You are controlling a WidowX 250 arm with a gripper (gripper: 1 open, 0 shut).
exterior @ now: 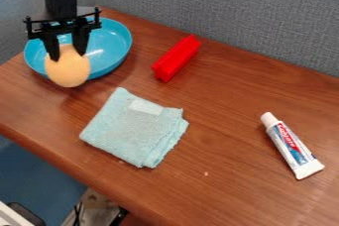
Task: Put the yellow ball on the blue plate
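The yellow ball (pixel 65 67), egg-shaped and yellow-orange, hangs at the near rim of the blue plate (pixel 109 42) at the table's back left. My gripper (pixel 66 44) comes straight down from above, its black fingers (pixel 51 42) shut on the ball's upper part. The ball overlaps the plate's front-left edge in this view; whether it rests on the plate or is held just above it cannot be told.
A red block (pixel 175 57) lies right of the plate. A pale teal folded cloth (pixel 134 127) sits in the middle near the front. A toothpaste tube (pixel 290 144) lies at the right. The wooden table (pixel 225 111) ends close behind the plate and along the front.
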